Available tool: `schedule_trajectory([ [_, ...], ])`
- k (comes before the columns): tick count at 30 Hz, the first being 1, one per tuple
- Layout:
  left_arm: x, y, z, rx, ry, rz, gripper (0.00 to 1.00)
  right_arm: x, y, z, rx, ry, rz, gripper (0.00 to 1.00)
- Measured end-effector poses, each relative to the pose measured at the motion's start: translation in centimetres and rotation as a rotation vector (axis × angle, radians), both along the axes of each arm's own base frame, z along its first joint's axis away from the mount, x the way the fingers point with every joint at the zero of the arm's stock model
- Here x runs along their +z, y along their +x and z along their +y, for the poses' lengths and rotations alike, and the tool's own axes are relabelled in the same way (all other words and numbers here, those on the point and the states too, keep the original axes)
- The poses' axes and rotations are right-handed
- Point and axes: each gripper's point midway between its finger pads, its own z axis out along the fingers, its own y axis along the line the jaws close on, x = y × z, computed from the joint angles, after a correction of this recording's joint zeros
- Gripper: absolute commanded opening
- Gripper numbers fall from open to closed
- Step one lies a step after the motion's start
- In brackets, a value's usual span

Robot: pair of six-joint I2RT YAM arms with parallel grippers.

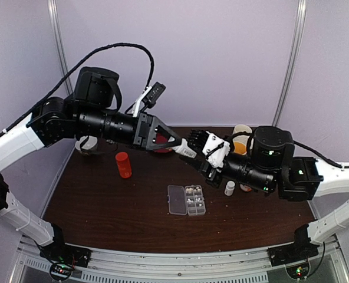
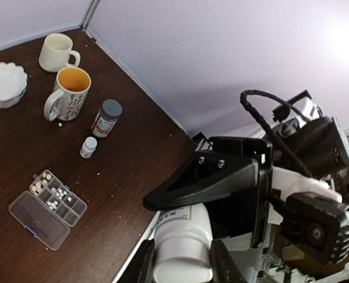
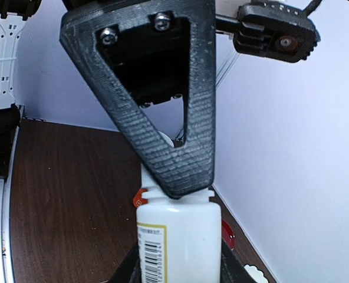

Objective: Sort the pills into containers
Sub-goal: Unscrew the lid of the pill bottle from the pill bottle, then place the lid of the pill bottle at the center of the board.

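- Clear, flat, rectangular plastic pill box (image 1: 176, 200) lies open at lower centre, tiny whitish pills (image 2: 52, 196) in its cells.
- Beyond, mid-frame, the right gripper (image 3: 177, 268) and left gripper (image 2: 183, 268) both clamp one white plastic bottle (image 3: 177, 233), its long axis running between them. The box sits just down-frame, about equally near both.

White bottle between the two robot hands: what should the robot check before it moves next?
1. Right gripper shut on the white plastic bottle with a barcode label: ok.
2. Left gripper shut on the same bottle: ok.
3. Bottle opened: cannot tell, its top is hidden behind the left gripper.
4. Clear flat plastic pill box lying with its lid open: ok.
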Motion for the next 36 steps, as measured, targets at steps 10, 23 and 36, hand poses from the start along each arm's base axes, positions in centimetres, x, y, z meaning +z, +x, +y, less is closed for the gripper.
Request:
schedule_trajectory([
  [10, -2.5, 1.4, 0.7, 0.208, -0.121, 0.41, 0.01, -2.6, 0.6, -0.5, -0.075, -0.026, -0.058, 0.0],
  [23, 0.7, 3.4, 1.8, 0.257, -0.269, 0.351, 0.0, -6.2, 0.3, -2.8, -0.096, -0.044, 0.053, 0.0],
  [36, -7.9, 7.8, 6.7, 0.43, 0.146, -0.129, 0.0, -13.5, -1.6, -4.6, -0.054, 0.011, 0.302, 0.0],
])
